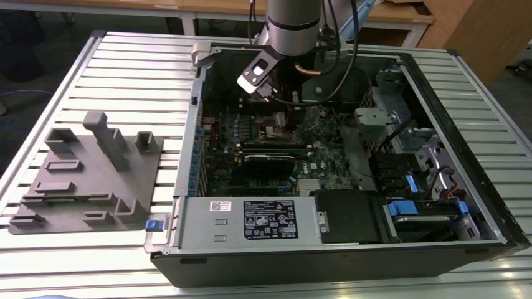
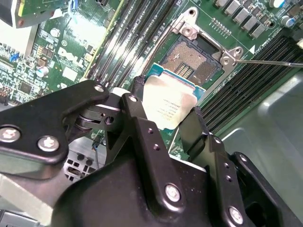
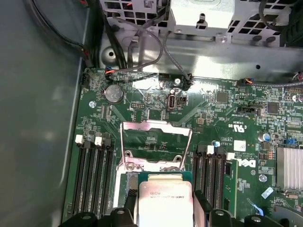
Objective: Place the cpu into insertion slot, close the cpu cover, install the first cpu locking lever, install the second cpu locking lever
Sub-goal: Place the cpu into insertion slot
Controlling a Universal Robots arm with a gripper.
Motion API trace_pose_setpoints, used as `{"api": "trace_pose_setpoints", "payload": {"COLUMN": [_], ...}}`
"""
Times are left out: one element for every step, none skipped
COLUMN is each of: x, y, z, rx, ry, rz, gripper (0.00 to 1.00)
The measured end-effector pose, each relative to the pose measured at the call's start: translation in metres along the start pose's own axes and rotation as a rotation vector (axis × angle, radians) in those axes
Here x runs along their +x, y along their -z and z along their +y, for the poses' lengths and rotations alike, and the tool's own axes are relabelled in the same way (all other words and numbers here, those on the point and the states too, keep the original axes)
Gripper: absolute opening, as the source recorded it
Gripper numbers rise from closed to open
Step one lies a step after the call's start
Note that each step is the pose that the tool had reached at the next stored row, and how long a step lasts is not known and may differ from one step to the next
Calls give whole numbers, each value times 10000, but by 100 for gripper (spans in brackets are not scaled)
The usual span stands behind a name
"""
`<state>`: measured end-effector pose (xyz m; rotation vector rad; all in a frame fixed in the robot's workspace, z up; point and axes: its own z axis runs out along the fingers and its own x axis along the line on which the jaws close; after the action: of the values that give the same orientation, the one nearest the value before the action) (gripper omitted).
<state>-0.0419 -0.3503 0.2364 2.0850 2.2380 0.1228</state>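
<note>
My gripper (image 2: 166, 108) is shut on the cpu (image 2: 165, 94), a flat square chip with a silver-grey top and a green edge. Black fingers (image 2: 137, 101) press on two opposite sides of it. The chip hangs tilted just beside and above the insertion slot (image 2: 187, 59), whose dark pin field and silvery rim lie bare. In the first wrist view the cpu (image 3: 163, 201) sits between the fingertips, and the cpu cover (image 3: 156, 126) stands swung up beyond it. A thin locking lever (image 2: 270, 62) sticks out sideways from the socket. The arm (image 1: 289, 31) reaches down into the open computer case.
Rows of long black memory slots (image 3: 92, 175) flank the socket on both sides. A coin battery (image 3: 113, 93) and cables (image 3: 142, 52) lie beyond the cover. The case walls (image 1: 449, 124), a drive cage (image 1: 399, 106) and the power supply (image 1: 249, 218) close in. A grey fixture (image 1: 87, 174) sits at the exterior view's left.
</note>
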Motion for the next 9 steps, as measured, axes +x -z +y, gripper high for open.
{"api": "trace_pose_setpoints", "payload": {"x": [0, 0, 0, 0, 1, 0, 0, 0, 0], "y": [0, 0, 0, -2, -5, -6, -8, -11, -14], "z": [0, 0, 0, 2, 2, 2, 1, 1, 1], "rx": [0, 0, 1, 0, 0, 0, 2, 2, 3], "ry": [0, 0, 0, -19, -134, -300, -494, -672, -849], "rz": [0, 1, 1, -1, -11, -32, -55, -74, -95], "gripper": [54, 54, 54, 54, 54, 54, 54, 54, 54]}}
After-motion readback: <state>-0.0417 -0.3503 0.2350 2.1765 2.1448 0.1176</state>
